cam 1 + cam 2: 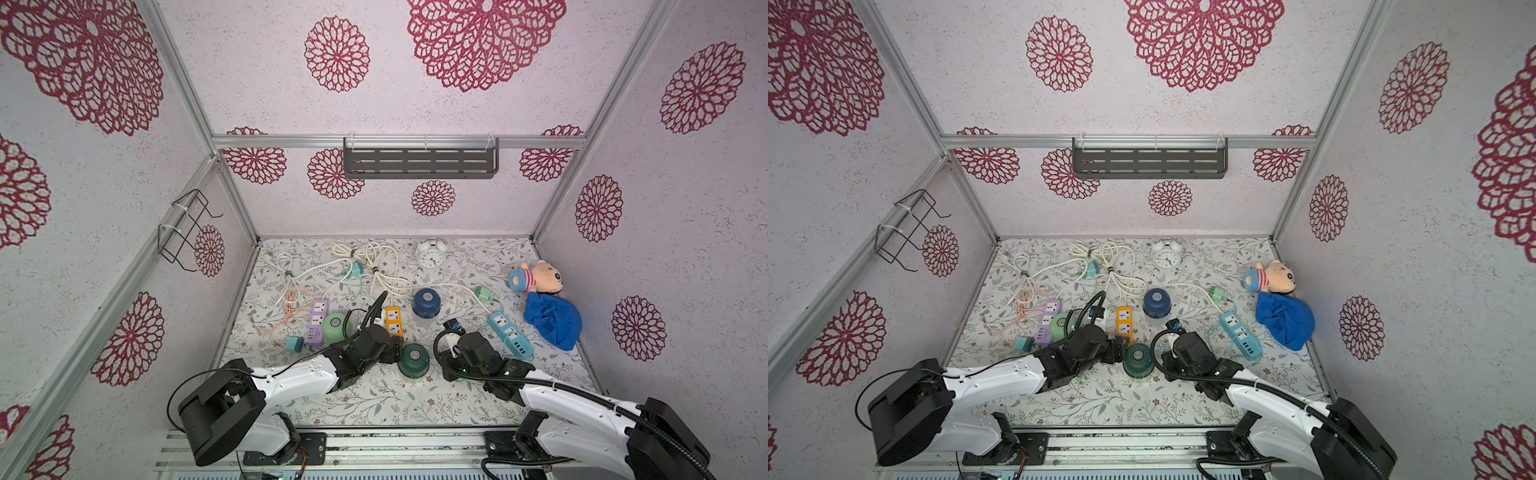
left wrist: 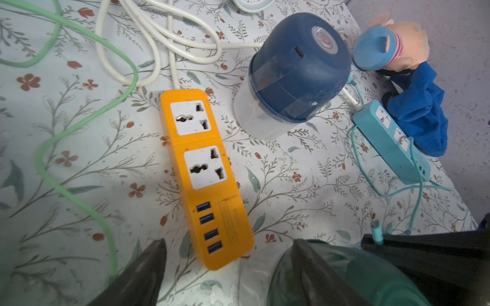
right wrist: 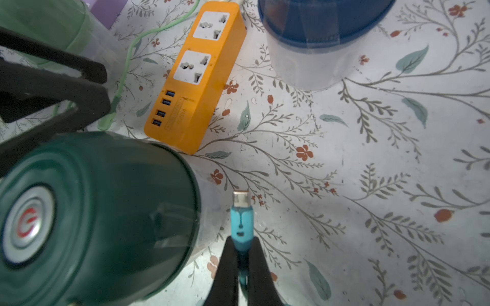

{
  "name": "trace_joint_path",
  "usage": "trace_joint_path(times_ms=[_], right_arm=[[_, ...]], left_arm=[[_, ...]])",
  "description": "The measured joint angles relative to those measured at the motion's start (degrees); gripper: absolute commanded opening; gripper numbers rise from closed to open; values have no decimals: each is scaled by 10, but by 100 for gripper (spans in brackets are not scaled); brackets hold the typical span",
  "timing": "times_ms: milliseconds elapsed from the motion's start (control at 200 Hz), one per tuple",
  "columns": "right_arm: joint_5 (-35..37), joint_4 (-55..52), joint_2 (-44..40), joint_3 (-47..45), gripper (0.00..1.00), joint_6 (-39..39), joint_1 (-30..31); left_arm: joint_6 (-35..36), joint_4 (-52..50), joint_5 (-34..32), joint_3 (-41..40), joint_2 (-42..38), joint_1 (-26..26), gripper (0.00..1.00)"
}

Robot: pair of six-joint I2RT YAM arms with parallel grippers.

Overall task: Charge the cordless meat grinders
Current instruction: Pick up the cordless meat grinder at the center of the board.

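Observation:
Three cordless meat grinders stand on the floral mat. The mint green grinder (image 1: 336, 327) is next to the purple power strip (image 1: 316, 324), and the navy blue grinder (image 1: 428, 302) stands further back. The dark green grinder (image 1: 414, 358) sits between my two arms. My left gripper (image 2: 229, 241) is open, jaws wide. One of its fingers (image 2: 299, 262) is against the dark green grinder (image 2: 358, 280), and the orange power strip's (image 2: 204, 172) USB end lies between the fingers. My right gripper (image 3: 240, 241) is shut on a teal cable plug (image 3: 240, 222). The plug's metal tip is beside the dark green grinder (image 3: 92, 212).
White and green cables (image 1: 386, 270) sprawl over the back of the mat by a white alarm clock (image 1: 431, 254). A blue power strip (image 1: 509, 334), a blue cloth (image 1: 552, 320) and a plush toy (image 1: 540, 276) lie on the right. A teal adapter (image 1: 295, 344) sits front left.

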Motion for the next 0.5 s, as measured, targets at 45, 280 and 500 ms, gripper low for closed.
trace_joint_path(times_ms=[45, 280, 500], right_arm=[[0, -4, -7, -5, 0, 0, -4], [-3, -13, -21, -12, 0, 0, -24], [-26, -6, 34, 0, 0, -2, -57]], left_arm=[[0, 3, 0, 8, 4, -3, 79], [0, 1, -35, -23, -65, -13, 97], [39, 20, -113, -128, -211, -100, 97]])
